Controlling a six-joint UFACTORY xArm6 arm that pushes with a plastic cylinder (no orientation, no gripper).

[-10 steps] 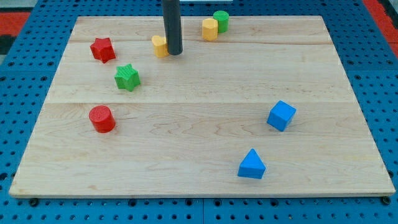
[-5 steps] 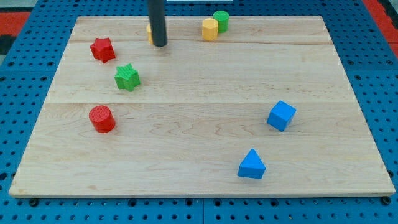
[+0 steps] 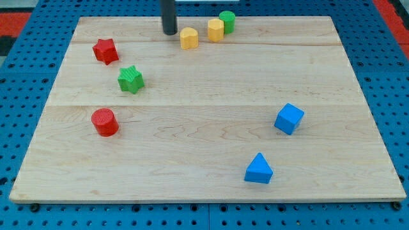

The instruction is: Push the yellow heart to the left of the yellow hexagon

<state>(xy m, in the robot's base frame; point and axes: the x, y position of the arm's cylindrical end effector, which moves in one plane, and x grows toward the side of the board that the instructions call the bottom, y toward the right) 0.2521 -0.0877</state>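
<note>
Near the board's top edge, my tip (image 3: pixel 169 32) stands just left of the yellow heart (image 3: pixel 188 38), apart; no gripper fitted. Heart sits near the yellow hexagon (image 3: pixel 216 29); a small rightward nudge looks enough.

— What lies under and around my tip (image 3: pixel 169 32)?
— A pale wooden board (image 3: pixel 204 140) of long planks, spreading mostly below the tip and to both sides, evenly lit.
— And beyond it?
— A blue pegboard (image 3: pixel 383 76) with rows of holes frames the board; red patches (image 3: pixel 16 13) show at the top corners.
</note>
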